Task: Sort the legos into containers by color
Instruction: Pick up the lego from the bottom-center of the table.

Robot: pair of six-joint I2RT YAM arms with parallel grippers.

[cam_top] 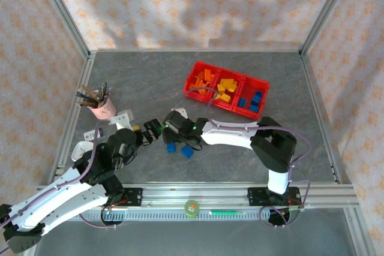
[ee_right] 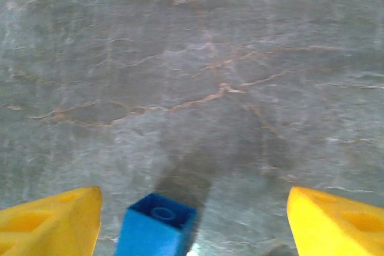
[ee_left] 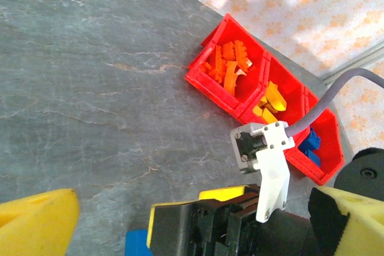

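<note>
While most legos [cam_top: 225, 87] are lying sorted in the containers [cam_top: 192, 78], top view is showing the right arm [cam_top: 234, 133] reaching across the table [cam_top: 270, 166], one blue brick [cam_top: 171, 148] lying just under its wrist and a second blue brick [cam_top: 188, 152] just beside that one. Containers are sitting well beyond the tool; pencil cup [cam_top: 103, 110] is standing off past the left arm [cam_top: 60, 193].

Left wrist view: left tool [ee_left: 195, 214] is hanging released, fingers wide, grasping nothing, with the right arm's wrist just ahead of it and the containers far ahead.

Right wrist view: right tool [ee_right: 192, 220] is hovering released over the table, blue brick sitting between its fingers, nearer the one at frame left, touching neither. Judging the step as picking this brick. Doing it well is meaning: shifting the tool sideways until the brick is centred, lowering until the pads are flanking its flat sides, then clenching; closing off-centre is risking a shove or twist. After that it is belonging in the blue bin [cam_top: 265, 94], the far end of the row from the tool.
</note>
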